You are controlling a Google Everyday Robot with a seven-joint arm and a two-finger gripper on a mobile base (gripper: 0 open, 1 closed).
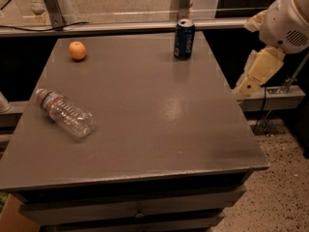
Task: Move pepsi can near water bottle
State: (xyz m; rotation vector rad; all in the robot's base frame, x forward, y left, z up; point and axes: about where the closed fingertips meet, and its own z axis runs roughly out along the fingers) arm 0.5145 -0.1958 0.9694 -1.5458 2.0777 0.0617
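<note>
The pepsi can (184, 39), dark blue with a silver top, stands upright at the far edge of the grey table (145, 124), right of centre. The water bottle (65, 112), clear and ribbed with a red-and-white label near its neck, lies on its side near the table's left edge. My gripper (245, 86) hangs off the table's right edge on the white and beige arm (285, 21), to the right of the can, nearer than it, and far from the bottle. It holds nothing that I can see.
An orange (77, 50) sits at the far left of the table. A metal rail with glass panels (116, 27) runs behind the far edge. Drawers (140, 209) are below the front edge. Speckled floor (285, 178) lies to the right.
</note>
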